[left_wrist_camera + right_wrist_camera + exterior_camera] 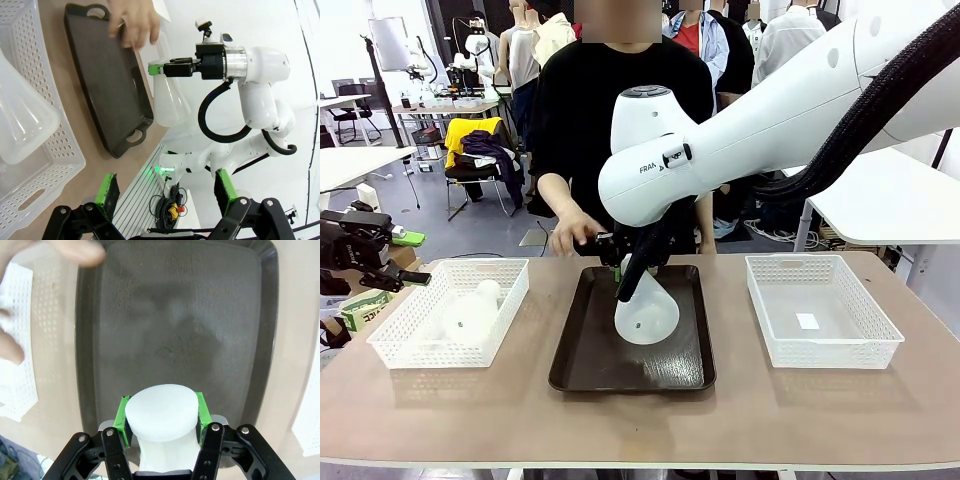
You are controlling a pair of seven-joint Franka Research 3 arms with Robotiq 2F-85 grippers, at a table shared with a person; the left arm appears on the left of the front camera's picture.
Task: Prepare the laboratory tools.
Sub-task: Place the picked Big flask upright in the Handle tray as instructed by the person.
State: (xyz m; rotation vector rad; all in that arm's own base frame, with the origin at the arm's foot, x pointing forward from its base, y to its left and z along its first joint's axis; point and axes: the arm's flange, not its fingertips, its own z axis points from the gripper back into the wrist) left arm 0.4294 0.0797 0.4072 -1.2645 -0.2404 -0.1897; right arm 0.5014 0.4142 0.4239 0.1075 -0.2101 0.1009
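Front view: right gripper point(623, 266) clenched on neck of flask point(646, 315). Flask tilted, base low over tray point(582, 350) at frame centre; contact unclear. Second flask point(470, 318) lies in left basket point(390, 345). Person's hand point(575, 235) at tray's far rim.

Left wrist view: left gripper point(167, 192) released at frame bottom, grasping nothing; second flask at left edge.

Right wrist view: green pads point(121, 412) squeeze flask neck, tray floor beyond.

Judgement: first flask probably being set on tray. Next move calls for levelling base, lowering, letting go clear of hand.

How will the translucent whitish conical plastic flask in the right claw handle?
Probably light: the translucent whitish conical plastic flask hangs tilted from the right claw by its neck. Smooth walls may slip. Wide base should resist tipping.
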